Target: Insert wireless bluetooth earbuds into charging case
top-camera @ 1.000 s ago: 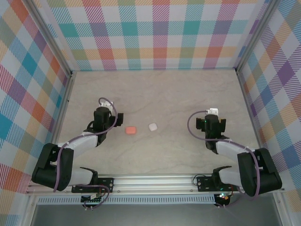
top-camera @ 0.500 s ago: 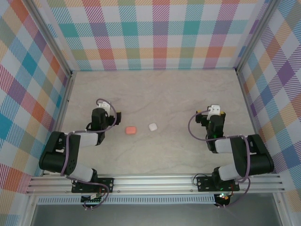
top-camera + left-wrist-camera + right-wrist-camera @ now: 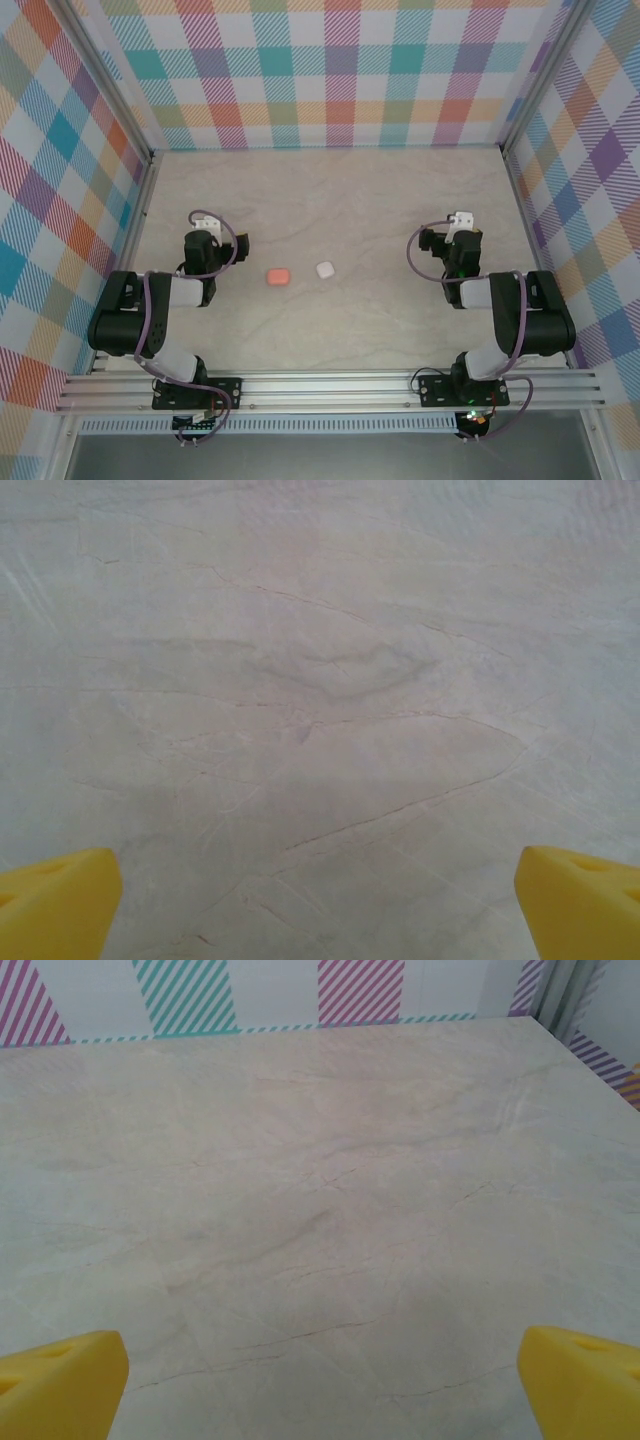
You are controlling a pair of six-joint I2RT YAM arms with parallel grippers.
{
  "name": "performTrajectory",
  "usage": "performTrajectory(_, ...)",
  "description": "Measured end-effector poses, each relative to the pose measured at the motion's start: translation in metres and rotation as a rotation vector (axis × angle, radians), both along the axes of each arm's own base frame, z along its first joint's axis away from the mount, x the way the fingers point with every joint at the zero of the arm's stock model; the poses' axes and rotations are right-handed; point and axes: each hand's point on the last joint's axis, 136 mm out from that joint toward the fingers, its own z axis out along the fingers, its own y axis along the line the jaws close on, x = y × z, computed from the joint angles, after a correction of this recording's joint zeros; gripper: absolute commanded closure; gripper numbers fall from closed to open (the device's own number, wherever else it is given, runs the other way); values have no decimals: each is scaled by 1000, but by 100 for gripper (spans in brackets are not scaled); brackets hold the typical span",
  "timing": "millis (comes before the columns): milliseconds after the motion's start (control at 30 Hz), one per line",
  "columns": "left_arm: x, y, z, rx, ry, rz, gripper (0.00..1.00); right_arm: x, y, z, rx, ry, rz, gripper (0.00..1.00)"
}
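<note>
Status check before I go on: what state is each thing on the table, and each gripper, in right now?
Coral-pink rounded charging case: flat on the beige marbled table, looks closed, untouched.
White rounded charging case: flat, just right of the pink one with a gap between them, looks closed, untouched.
Left gripper: open, empty, over bare table.
Right gripper: open, empty, over bare table.

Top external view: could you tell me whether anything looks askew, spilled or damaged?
Nothing stands out. The coral-pink case and the white case lie flat side by side, apart, with no visible spill or damage. The left gripper and right gripper are open, clear of them.
</note>
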Motion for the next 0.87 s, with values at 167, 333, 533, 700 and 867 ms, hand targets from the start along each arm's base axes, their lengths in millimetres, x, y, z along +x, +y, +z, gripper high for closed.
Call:
performTrajectory(167,0,-1,0,-6,0,-4,0,-1,1,-3,8,12,4,0)
performTrajectory(333,0,-2,0,-7,0,-7,0,-2,1,-5,9,21,7,0)
performTrajectory(533,0,-2,0,-7,0,-7,0,-2,1,-6,12,25,5,0)
performTrajectory(700,0,-2,0,-7,0,-7,0,-2,1,-6,15,26,4,0)
performTrajectory(867,0,-2,0,-7,0,-7,0,-2,1,-6,15,26,5,0)
